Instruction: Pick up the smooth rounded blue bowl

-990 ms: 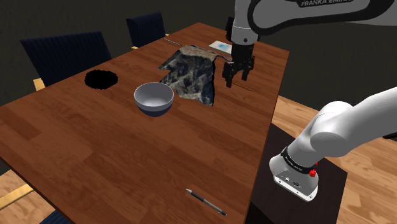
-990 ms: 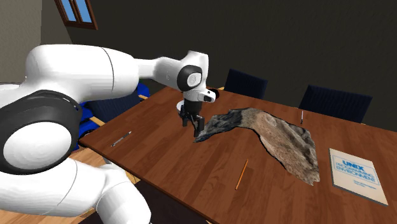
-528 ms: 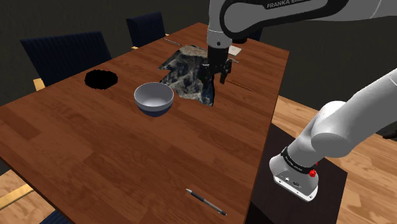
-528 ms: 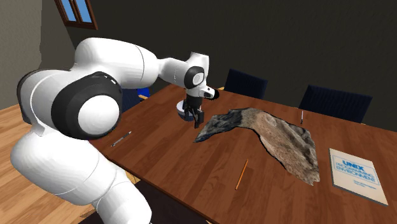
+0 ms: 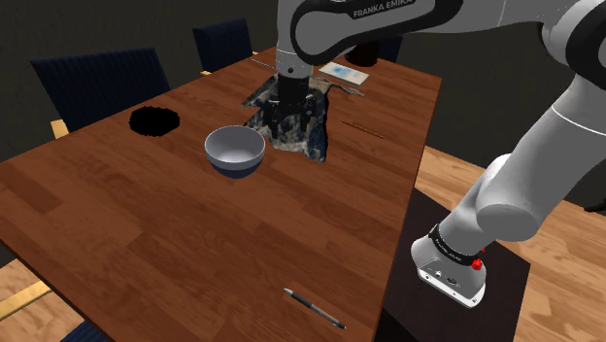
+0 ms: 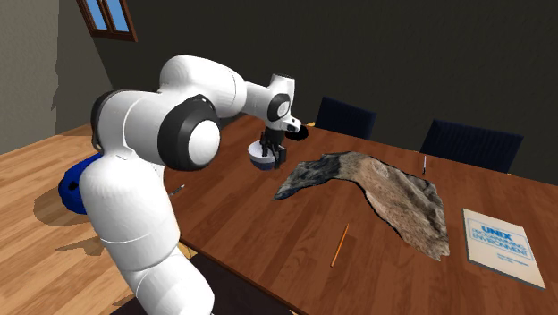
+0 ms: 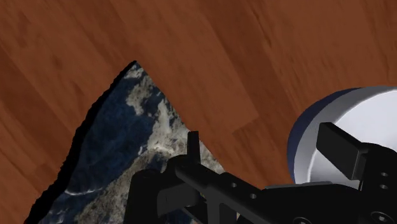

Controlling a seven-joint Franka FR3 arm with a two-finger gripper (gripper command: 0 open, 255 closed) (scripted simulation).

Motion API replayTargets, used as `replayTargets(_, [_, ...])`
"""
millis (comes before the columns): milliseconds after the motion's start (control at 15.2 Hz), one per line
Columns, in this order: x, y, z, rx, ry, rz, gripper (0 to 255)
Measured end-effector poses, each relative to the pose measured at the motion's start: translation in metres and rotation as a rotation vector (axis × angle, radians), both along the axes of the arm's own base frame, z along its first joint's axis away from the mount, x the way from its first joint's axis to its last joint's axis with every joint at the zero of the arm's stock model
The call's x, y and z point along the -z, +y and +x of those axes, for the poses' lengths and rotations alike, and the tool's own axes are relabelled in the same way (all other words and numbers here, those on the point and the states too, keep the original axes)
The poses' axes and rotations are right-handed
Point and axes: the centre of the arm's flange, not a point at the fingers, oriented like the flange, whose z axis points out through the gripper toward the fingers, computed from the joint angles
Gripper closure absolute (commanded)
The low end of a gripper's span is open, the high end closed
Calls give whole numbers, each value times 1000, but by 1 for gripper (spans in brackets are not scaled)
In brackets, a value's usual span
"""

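Where the dark walls close in around it, a long wooden table (image 5: 146,253) runs from the shoulder view's lower left to its upper middle, with plank floor (image 5: 563,282) at the right and a window (image 6: 107,13) in the second exterior view's upper left. Two dark chairs (image 5: 102,83) stand along the table's upper-left side.

A mottled, rock-like sheet (image 5: 316,141) lies just right of centre frame, a book (image 5: 343,72) and a pencil (image 5: 359,128) beyond it, a black patch (image 5: 154,120) at left, and a pen (image 5: 313,308) near the bottom edge.

The bowl (image 5: 234,151) sits left of centre in the shoulder view, apart from the sheet's edge, with bare wood around it. It stands upright, mouth up; being round, it has no long axis.

The gripper (image 5: 289,117) hovers over the sheet, just right of the bowl. In the wrist view its fingers (image 7: 191,143) stand apart, grasping nothing, with the bowl (image 7: 375,114) partly hidden behind one of them.
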Motion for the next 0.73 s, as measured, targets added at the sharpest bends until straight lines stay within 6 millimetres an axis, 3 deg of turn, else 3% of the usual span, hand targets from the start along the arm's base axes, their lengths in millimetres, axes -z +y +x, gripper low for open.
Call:
replayTargets(396, [18,44,48,17,-16,35,0])
replayTargets(726, [43,46,51,18,-17,38,0])
